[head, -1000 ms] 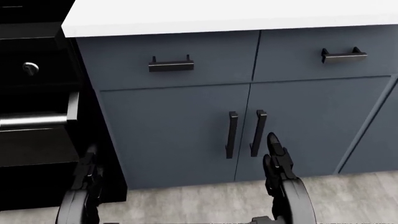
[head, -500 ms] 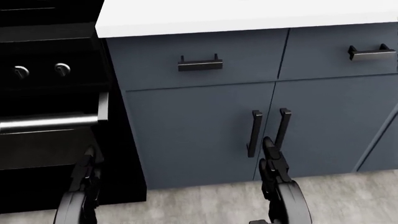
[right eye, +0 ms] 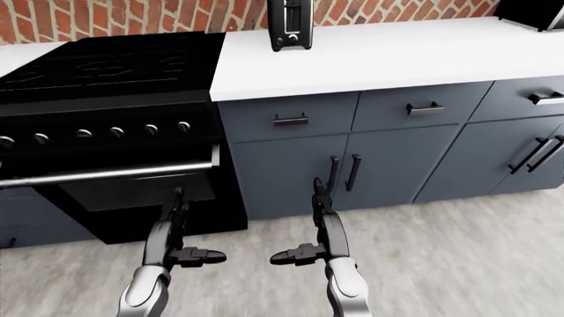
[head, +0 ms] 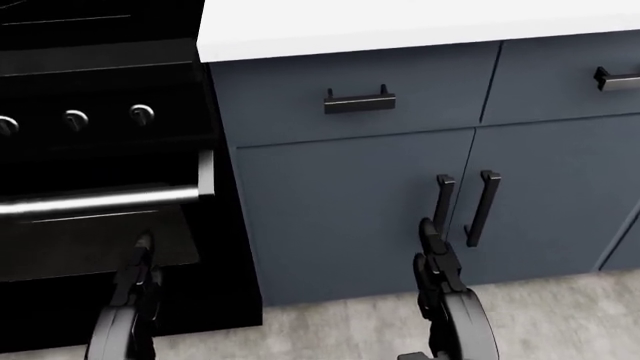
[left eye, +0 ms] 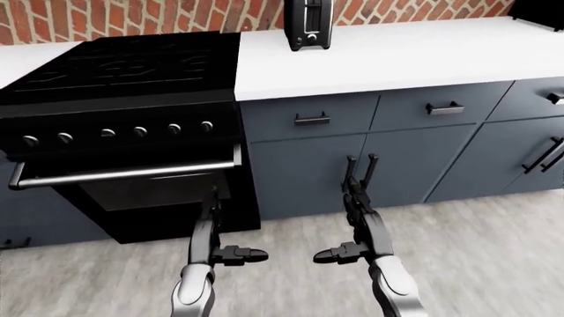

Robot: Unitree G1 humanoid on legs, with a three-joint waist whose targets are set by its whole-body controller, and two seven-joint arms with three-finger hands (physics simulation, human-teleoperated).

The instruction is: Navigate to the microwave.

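No microwave shows clearly. A dark appliance corner (right eye: 531,12) sits on the white counter (left eye: 414,53) at the top right of the right-eye view; I cannot tell what it is. My left hand (left eye: 214,218) is low in front of the black stove (left eye: 123,125), fingers straight, open and empty. My right hand (left eye: 354,218) is in front of the grey cabinet doors (left eye: 352,165), also open and empty. Both hands also show at the bottom of the head view, the left (head: 135,281) and the right (head: 437,262).
A black toaster (left eye: 307,24) stands on the counter against the brick wall (left eye: 132,16). Grey drawers (left eye: 310,117) and cabinets run to the right. The stove's oven handle (left eye: 123,173) juts out at the left. Pale wood floor (left eye: 494,251) lies below.
The whole head view has shifted: stove, drawer handles and cabinet doors slid to the right, so the camera has moved leftward. More of the stove front shows. Both hands keep their pose.
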